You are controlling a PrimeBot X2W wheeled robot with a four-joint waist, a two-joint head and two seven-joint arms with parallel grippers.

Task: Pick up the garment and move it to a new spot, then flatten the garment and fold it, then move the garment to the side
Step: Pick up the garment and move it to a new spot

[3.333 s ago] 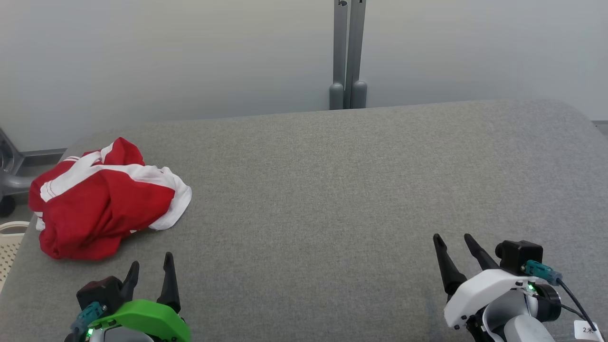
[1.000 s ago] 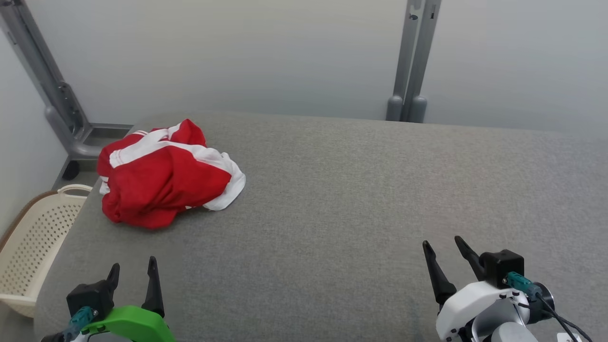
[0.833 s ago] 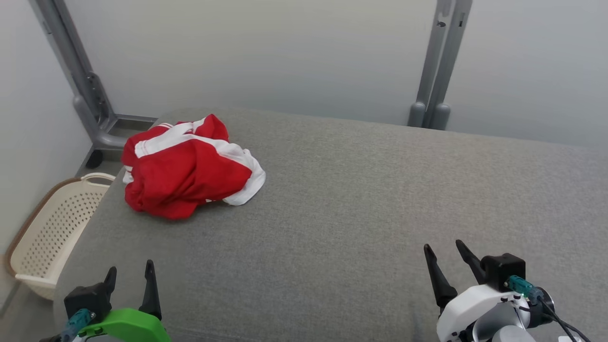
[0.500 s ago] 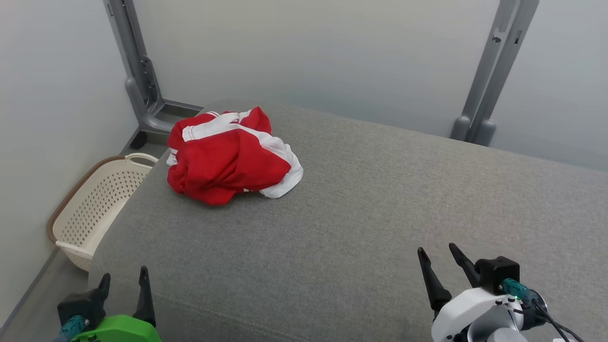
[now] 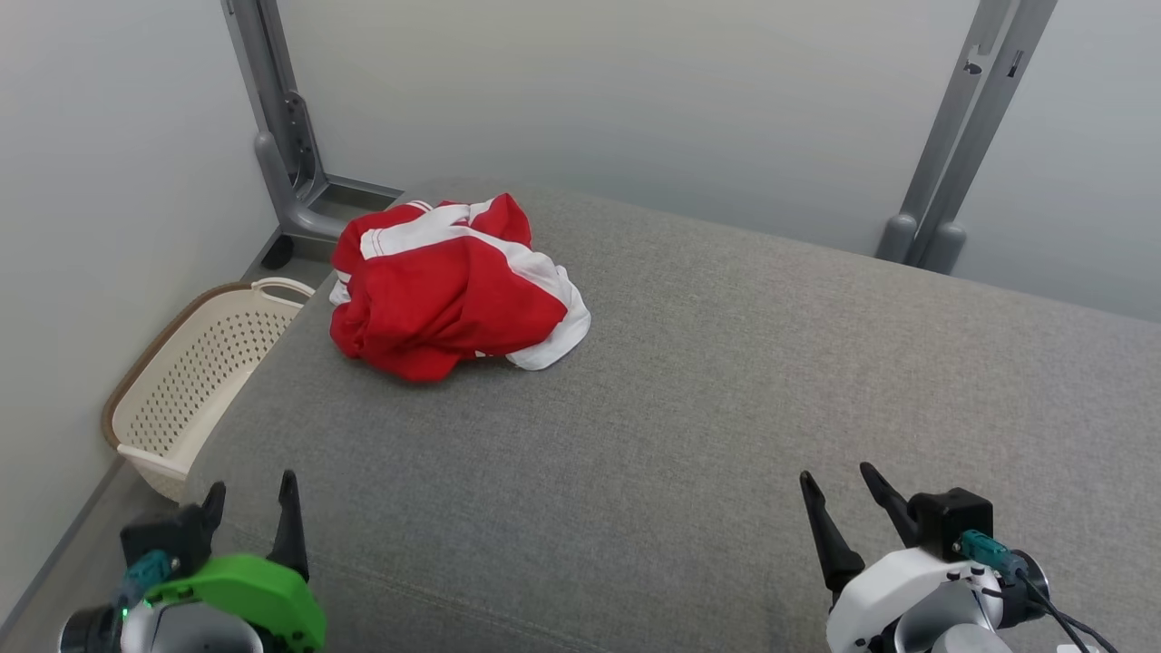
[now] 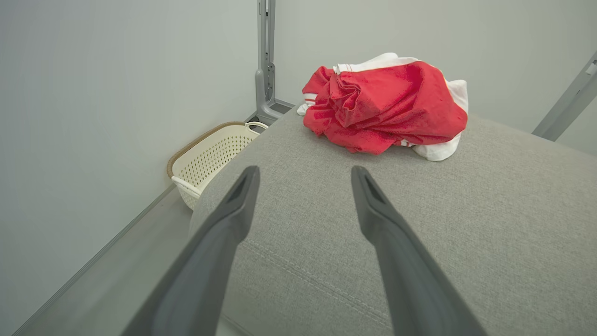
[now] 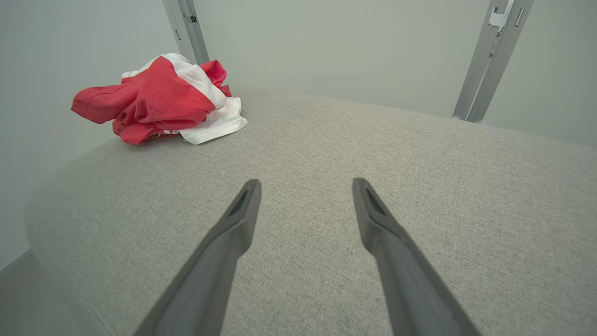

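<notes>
Where pad (image 5: 689, 408) ends nr garment (image 5: 444, 290), basket (image 5: 195, 372) sits.

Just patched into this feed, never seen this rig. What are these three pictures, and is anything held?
It is a two-armed robot. The wide picture comes from a camera on its head, looking down at a grey padded surface. Its left gripper, green-shelled, is at lower left; its right gripper, white, at lower right. The other two pictures come from wrist cameras, each looking along that gripper's two dark fingers. A crumpled red and white garment lies near the surface's far left corner; a cream basket stands on the floor to its left. Both grippers are open and hold nothing.
</notes>
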